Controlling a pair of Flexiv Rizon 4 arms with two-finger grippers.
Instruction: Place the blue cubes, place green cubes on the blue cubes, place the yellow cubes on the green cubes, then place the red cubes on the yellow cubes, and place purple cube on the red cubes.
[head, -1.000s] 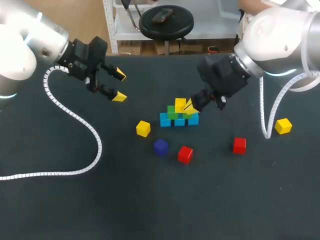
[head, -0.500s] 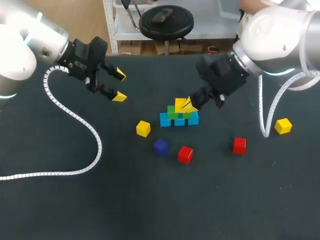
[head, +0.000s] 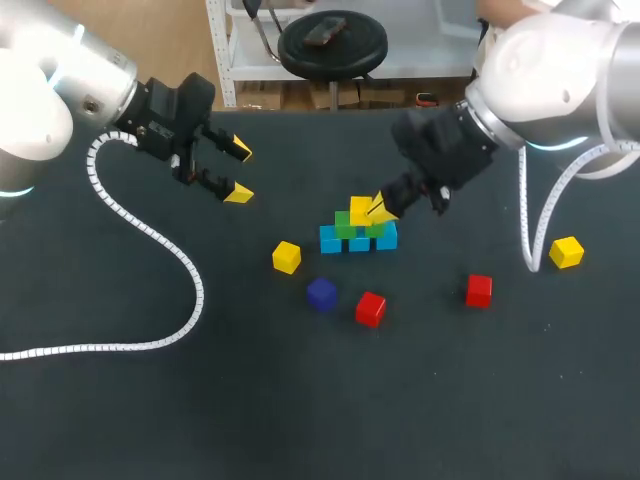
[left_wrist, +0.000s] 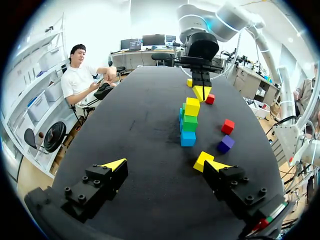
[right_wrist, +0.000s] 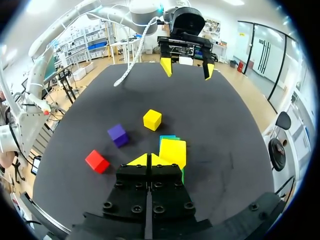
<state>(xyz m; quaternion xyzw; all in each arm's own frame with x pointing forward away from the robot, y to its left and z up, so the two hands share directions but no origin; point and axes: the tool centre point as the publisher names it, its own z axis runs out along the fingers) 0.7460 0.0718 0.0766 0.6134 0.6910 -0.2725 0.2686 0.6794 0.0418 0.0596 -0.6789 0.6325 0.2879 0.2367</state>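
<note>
A row of blue cubes (head: 345, 241) carries green cubes (head: 345, 226), and one yellow cube (head: 359, 211) sits on top. In the left wrist view the same stack shows as blue (left_wrist: 188, 138), green (left_wrist: 190, 121) and yellow (left_wrist: 192, 106). My right gripper (head: 378, 208) is shut and holds nothing. Its tips are close against the right side of the top yellow cube (right_wrist: 173, 151), seen just beside my right gripper (right_wrist: 148, 159). Far off at the back left, my left gripper (head: 239, 171) hangs open and empty.
Loose cubes lie in front of the stack: a yellow one (head: 286, 257), a purple one (head: 321, 293) and a red one (head: 370, 308). Farther right are a second red cube (head: 478, 290) and a yellow cube (head: 566, 251). A white cable (head: 150, 235) curls over the left of the table.
My right gripper has barely moved beside the top yellow cube. My left arm and the cubes have not moved.
</note>
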